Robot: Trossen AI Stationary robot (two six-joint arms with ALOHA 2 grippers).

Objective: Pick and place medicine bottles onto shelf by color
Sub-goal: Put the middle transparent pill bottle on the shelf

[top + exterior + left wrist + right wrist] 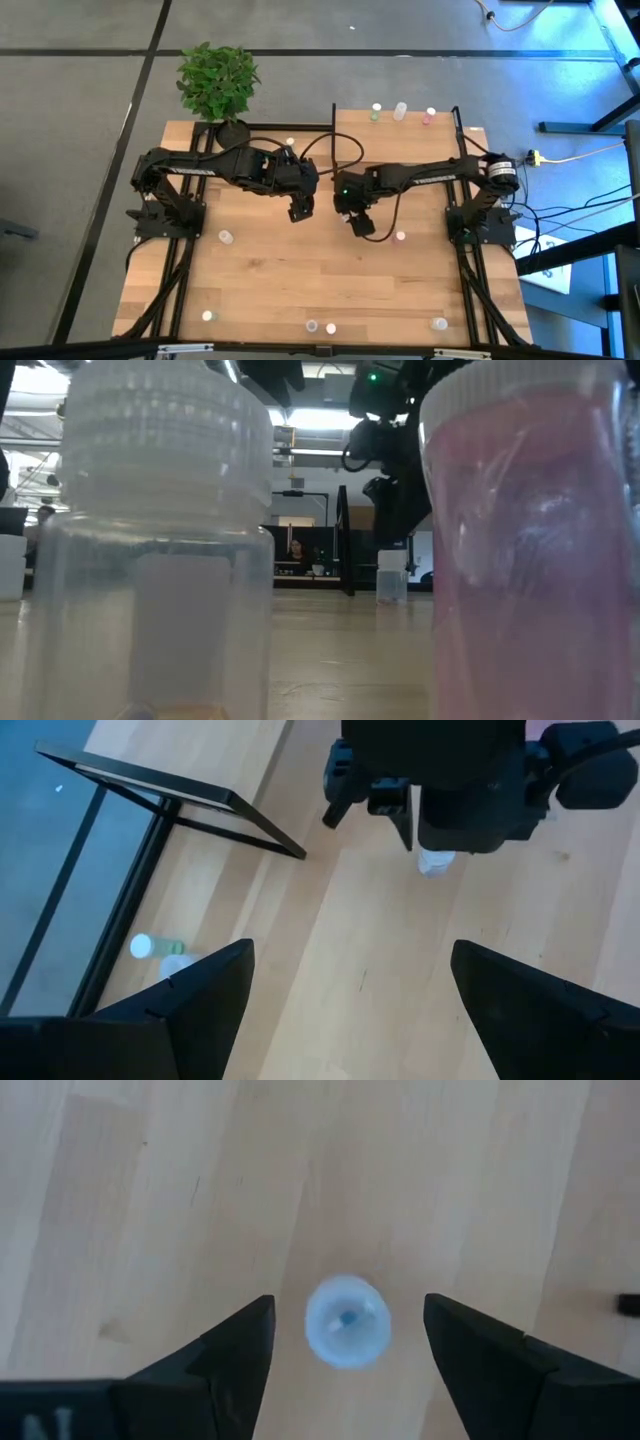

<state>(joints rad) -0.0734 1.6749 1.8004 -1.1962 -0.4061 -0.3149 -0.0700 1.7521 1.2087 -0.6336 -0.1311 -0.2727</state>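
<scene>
Right tool [361, 226] hangs over the middle of the desk [270, 280] with its two dark fingers [232, 1352] spread apart, and a bluish-capped medicine bottle [346, 1320] stands upright on the wood directly below, between the fingers but touching neither (the wrist camera looks straight down on its round cap). Just to that tool's right on the desk stands a pink bottle [401, 237].

Left tool [301, 210] hovers close beside the right one, toward the left arm's side, its fingers [205, 985] also wide apart and holding nothing. Past those fingers its wrist view shows the right arm's dark wrist, with a white bottle [436, 863] on the desk under it, and off to the side a green bottle [157, 947] standing next to another clear one.

Beyond both tools, at the far edge of the desk, the shelf [400, 140] carries three bottles in a row: green, clear and pink. More bottles are scattered on the desk on the near side of the tools, one to the left [225, 237] and several along the near edge [312, 326]. A potted plant [217, 82] sits at the far left corner.

Two of the near bottles fill the low view, a clear white-capped one [160, 540] and a pink one [530, 550].
</scene>
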